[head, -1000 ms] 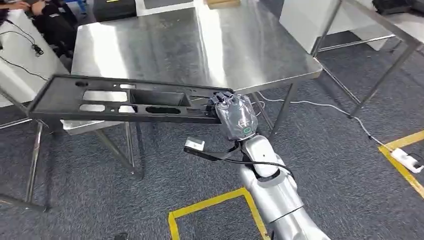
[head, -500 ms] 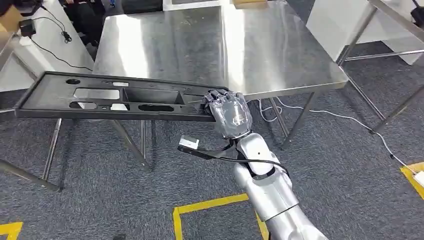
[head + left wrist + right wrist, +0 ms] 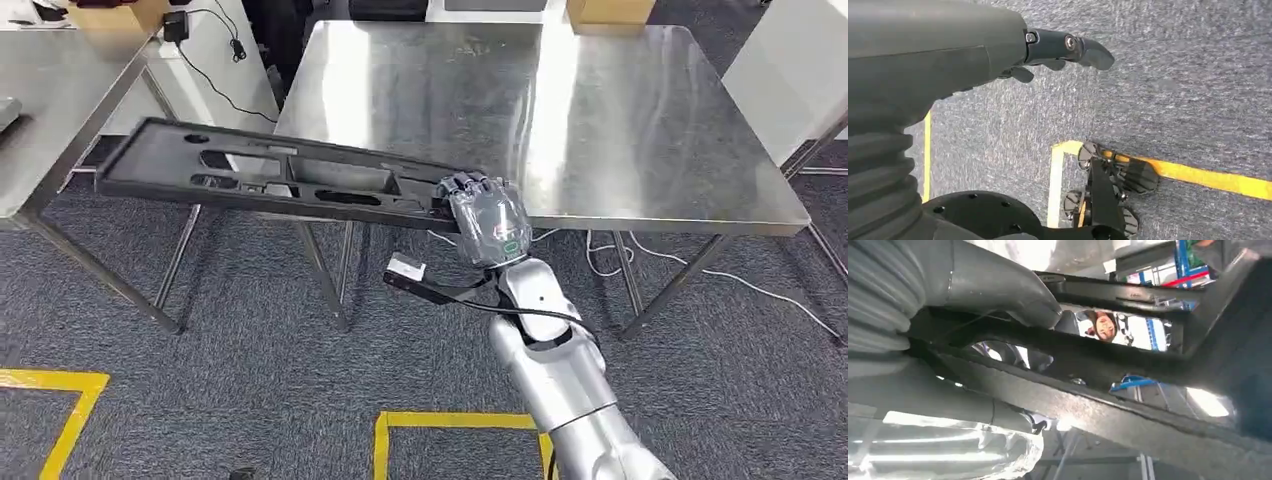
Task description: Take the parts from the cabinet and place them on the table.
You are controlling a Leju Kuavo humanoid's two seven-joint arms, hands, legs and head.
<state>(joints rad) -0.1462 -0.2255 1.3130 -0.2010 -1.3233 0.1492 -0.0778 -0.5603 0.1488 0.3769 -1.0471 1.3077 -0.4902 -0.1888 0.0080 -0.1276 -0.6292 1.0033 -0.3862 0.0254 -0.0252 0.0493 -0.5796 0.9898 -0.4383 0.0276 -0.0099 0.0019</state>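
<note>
While the left hand hangs over carpet holding nothing, fingers loosely apart, the right hand grips one end of the long black slotted plastic panel, cantilevered beside the stainless steel table. Risk: leverage twists it loose or it clips the edge.

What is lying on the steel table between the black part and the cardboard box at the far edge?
Nothing: in the head view the steel table is bare between the black part and the cardboard box.
</note>
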